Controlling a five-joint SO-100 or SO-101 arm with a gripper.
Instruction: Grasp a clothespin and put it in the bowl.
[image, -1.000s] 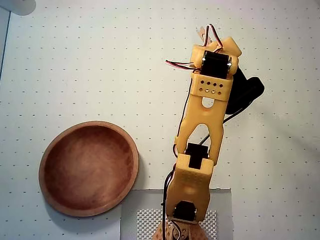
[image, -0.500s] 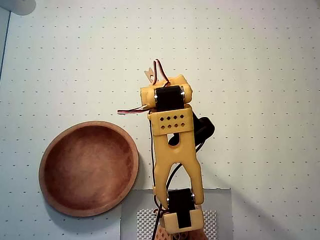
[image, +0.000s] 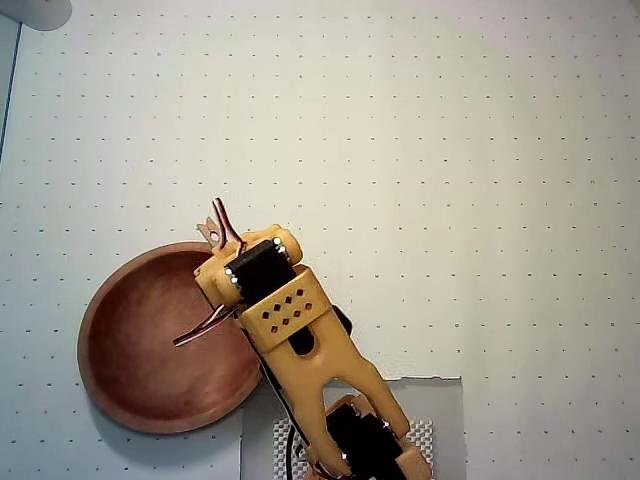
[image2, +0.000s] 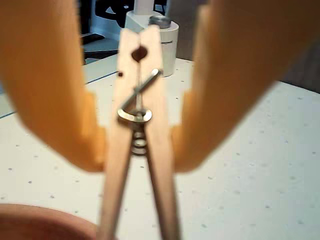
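Observation:
In the wrist view, the light wooden clothespin (image2: 139, 125) stands upright, pinched at its spring between my two orange fingers (image2: 50, 90). My gripper (image2: 140, 155) is shut on it. The bowl's reddish-brown rim (image2: 40, 222) shows just below, at the bottom left. In the overhead view, the gripper (image: 225, 255) hovers over the upper right rim of the round wooden bowl (image: 150, 340). Only the clothespin's tip (image: 209, 232) pokes out past the wrist. The bowl's inside looks empty where it is visible.
A white cylindrical object (image2: 155, 35) stands at the far edge of the dotted white mat (image: 450, 150), seen as a white shape (image: 35, 10) in the overhead view's top left corner. The arm's base sits on a grey plate (image: 440, 400) at the bottom.
The arm has swung from the upper right of the mat down and left, carrying the clothespin, and the gripper is now over the bowl's right rim. The bowl has not moved.

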